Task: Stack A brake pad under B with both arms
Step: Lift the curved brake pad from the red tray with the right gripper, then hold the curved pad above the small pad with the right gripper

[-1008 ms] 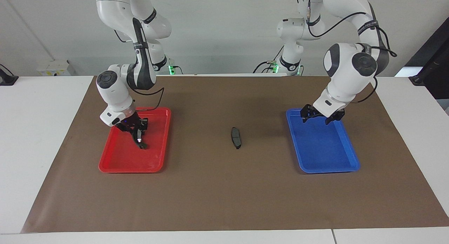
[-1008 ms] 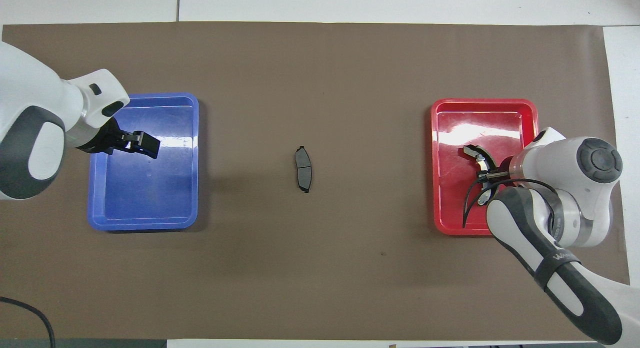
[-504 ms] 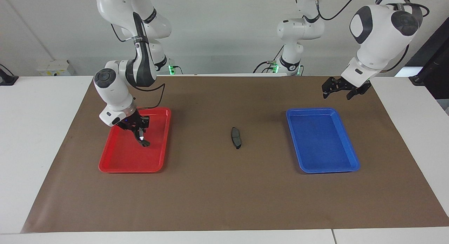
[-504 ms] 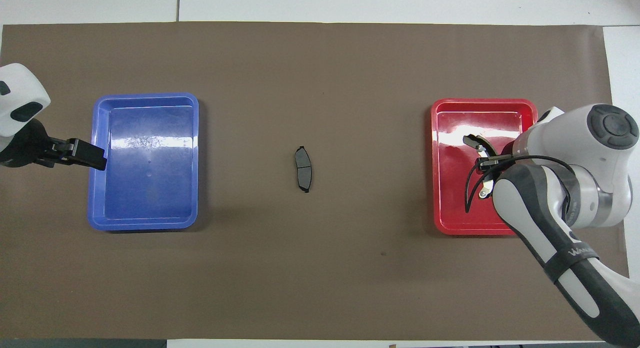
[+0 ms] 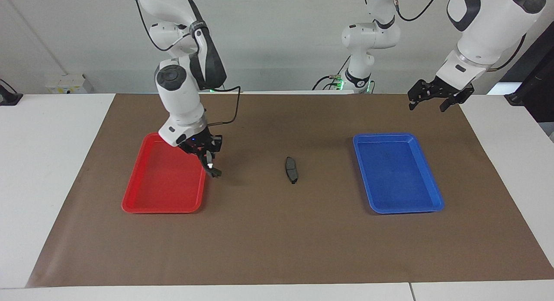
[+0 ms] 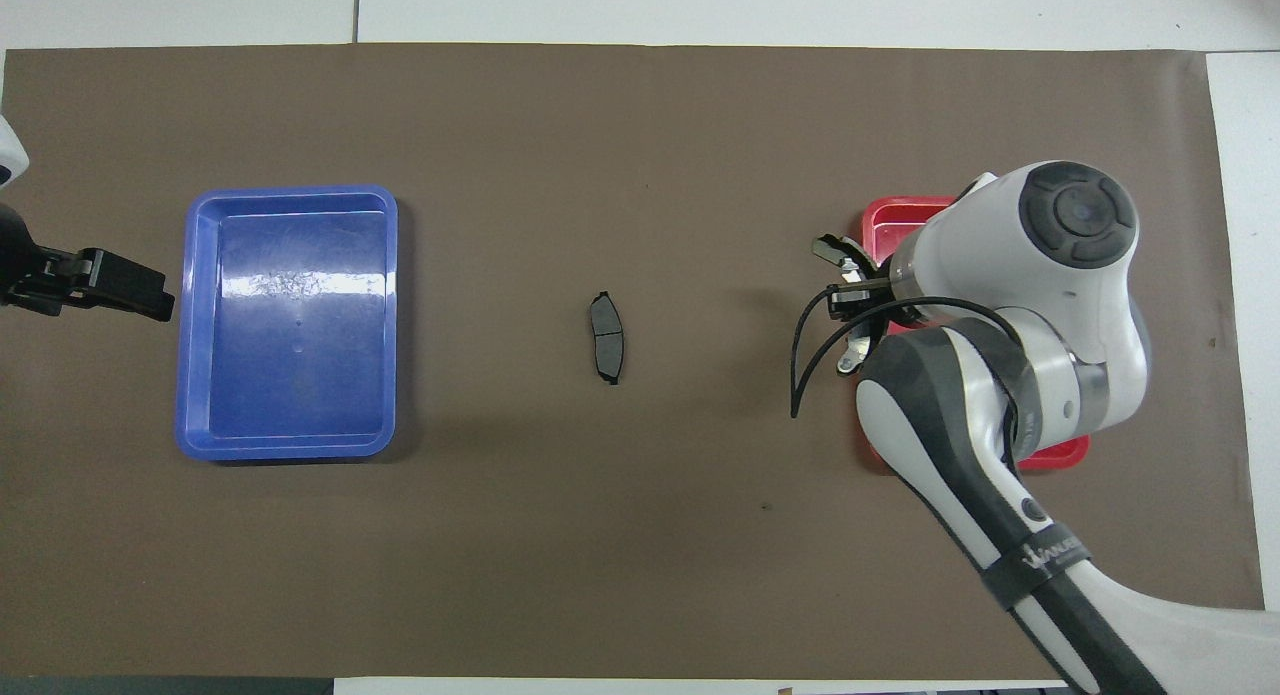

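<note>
Facing view: right gripper [image 5: 208, 161], jaws clamped on B [image 5: 212, 168], hangs at the red tray's edge; left gripper [image 5: 437, 97] waits, jaws apart.

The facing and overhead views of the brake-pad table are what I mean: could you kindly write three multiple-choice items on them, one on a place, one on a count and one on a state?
1. Where does the A brake pad lie?
A. In the red tray
B. On the brown mat between the two trays
C. In the blue tray

2. How many trays are on the mat?
A. One
B. Two
C. Three

3. What is the right gripper doing?
A. Hanging empty over the blue tray
B. Pressing the pad onto the mat
C. Holding B in the air at the red tray's edge

Key:
1 B: the pad rests on bare brown mat, midway between the trays.
2 B: only the red tray and the blue tray show.
3 C: the curved shoe hangs from its shut jaws.
</note>
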Controlling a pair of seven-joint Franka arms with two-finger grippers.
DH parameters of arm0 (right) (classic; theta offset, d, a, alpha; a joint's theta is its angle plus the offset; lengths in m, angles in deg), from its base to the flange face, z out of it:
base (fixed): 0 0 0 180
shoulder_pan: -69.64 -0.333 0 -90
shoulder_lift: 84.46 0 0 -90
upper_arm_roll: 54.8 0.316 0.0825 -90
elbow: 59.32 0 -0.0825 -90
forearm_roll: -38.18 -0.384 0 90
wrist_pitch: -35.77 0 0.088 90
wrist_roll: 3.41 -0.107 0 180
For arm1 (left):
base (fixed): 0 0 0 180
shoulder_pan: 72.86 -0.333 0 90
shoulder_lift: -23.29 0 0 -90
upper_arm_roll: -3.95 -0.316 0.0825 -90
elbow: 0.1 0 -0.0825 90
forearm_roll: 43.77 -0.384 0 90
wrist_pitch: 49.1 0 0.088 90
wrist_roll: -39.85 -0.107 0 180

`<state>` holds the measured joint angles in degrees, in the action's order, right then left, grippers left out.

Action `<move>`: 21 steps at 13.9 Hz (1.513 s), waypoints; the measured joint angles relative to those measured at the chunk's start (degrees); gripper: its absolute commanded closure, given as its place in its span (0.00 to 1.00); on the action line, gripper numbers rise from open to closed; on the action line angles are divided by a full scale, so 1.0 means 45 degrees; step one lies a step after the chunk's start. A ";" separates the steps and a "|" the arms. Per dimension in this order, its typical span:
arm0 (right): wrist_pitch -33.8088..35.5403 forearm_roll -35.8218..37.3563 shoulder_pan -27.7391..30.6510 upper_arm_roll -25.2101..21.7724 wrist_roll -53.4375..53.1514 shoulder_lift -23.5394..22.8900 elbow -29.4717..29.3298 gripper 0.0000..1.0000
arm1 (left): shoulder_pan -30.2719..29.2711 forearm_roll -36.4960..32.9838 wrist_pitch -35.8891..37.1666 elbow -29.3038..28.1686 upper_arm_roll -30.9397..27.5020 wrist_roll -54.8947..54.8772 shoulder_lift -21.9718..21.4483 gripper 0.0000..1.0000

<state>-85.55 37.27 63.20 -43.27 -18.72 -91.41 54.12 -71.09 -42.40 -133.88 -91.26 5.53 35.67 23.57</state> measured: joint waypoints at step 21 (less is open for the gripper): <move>-0.2069 0.1077 -0.4320 0.0030 -0.4777 -0.5038 -0.3526 1.00 | -0.0314 -0.0070 -0.0591 -0.0033 -0.0046 -0.0030 -0.0113 0.00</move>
<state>-94.87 42.12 43.76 -43.14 -40.21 -114.08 38.26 -72.50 -42.71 -136.53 -91.41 5.32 35.53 23.06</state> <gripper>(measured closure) 0.568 0.000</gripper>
